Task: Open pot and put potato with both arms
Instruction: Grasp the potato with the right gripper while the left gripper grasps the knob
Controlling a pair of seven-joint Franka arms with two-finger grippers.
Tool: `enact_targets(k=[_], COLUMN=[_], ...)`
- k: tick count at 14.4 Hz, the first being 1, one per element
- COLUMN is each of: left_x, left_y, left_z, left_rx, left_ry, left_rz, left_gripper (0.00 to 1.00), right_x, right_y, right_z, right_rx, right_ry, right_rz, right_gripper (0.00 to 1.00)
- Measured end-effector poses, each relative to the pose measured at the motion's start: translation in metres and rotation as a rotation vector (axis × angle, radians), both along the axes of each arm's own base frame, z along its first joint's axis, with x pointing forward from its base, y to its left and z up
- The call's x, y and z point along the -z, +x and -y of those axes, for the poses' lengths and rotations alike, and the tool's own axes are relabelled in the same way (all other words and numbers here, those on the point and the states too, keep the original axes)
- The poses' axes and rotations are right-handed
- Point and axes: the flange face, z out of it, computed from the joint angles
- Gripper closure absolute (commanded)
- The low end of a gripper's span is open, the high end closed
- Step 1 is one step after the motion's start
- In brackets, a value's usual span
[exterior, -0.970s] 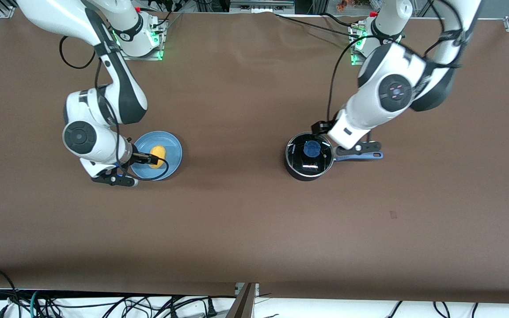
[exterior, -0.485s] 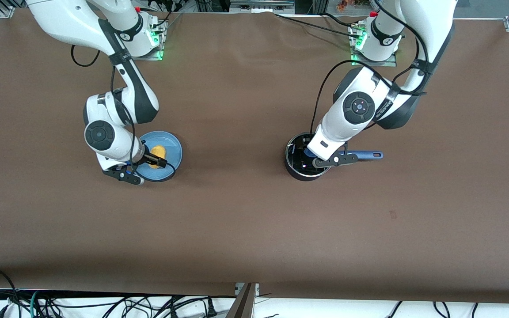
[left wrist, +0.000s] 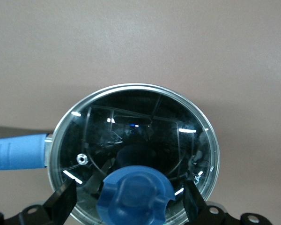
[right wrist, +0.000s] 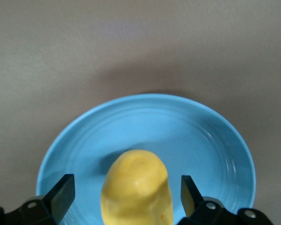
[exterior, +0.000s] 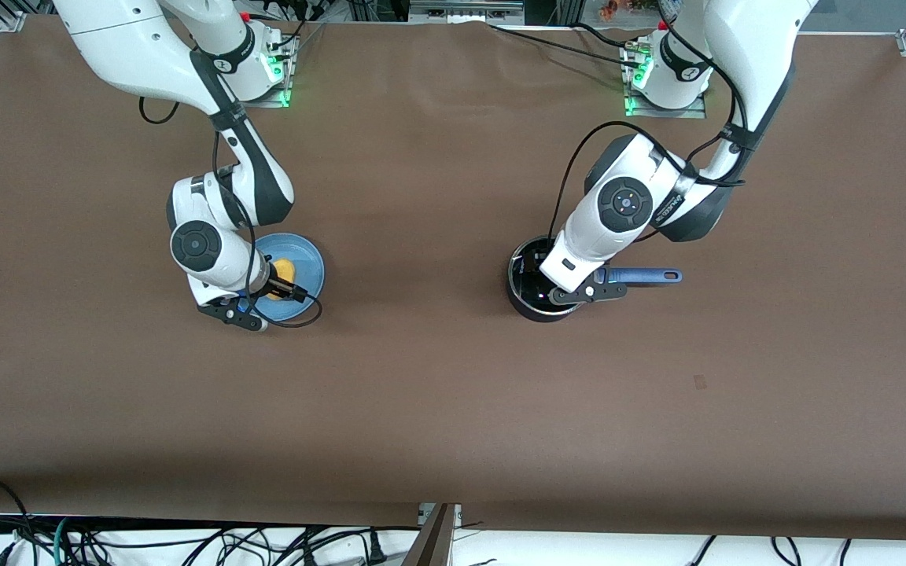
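**Both grippers settle over their targets, jaws wide**

Since a second ago both arms have swung inward and lowered: the left arm's wrist, then beside the pot's rim, now covers the lid, and the right arm has slid across the plate's edge to sit over the potato.

What the coming move turns on is centring. In the left wrist view the blue knob sits squarely between the spread fingertips of the left gripper, neither finger touching it, with the glass lid on the pot and the blue handle pointing toward the left arm's end of the table. In the right wrist view the potato lies on the light-blue plate, its long axis running along the gap between the fingers of the right gripper, so a squeeze would probably take it across its narrow width; both fingers stand well open and clear of it.

Each arm is bent at the elbow with its wrist pointing steeply down over its own target. How high the fingertips hang above knob and potato is hard to judge, though they look close. Nothing is held yet
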Motion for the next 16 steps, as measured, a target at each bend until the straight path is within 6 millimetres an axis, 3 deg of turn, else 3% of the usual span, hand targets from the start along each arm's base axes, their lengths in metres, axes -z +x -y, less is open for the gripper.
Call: enact_targets(k=[2,4,6,8,10,13,16], left_x=[0.004,0.007,0.007,0.008,0.008,0.010,0.015], left_y=[-0.004,-0.006,-0.006,-0.006,-0.006,-0.005,-0.005], left_z=[0.007,0.011,0.011,0.010,0.010,0.009,0.008], left_rx=[0.006,0.010,0.009,0.008,0.013,0.036,0.037], left_ry=[0.001,0.001,0.001,0.002,0.007,0.029,0.031], left_rz=[-0.007,-0.010,-0.011,-0.011,-0.008,0.006,-0.001], left_gripper=[0.00,0.00,0.10,0.29,0.52,0.68,1.00], right_x=[0.004,0.006,0.007,0.008,0.006,0.006,-0.002], right_y=[-0.004,-0.006,-0.007,-0.008,-0.008,-0.009,-0.005], right_z=[0.001,0.002,0.002,0.002,0.002,-0.003,-0.007], right_rx=[0.000,0.000,0.000,0.000,0.000,-0.008,-0.011], right_ry=[-0.003,-0.004,-0.005,-0.007,-0.006,-0.002,0.004], right_rz=[-0.010,-0.015,-0.018,-0.023,-0.023,-0.023,-0.007], right_gripper=[0.04,0.25,0.41,0.63,0.74,0.77,0.77])
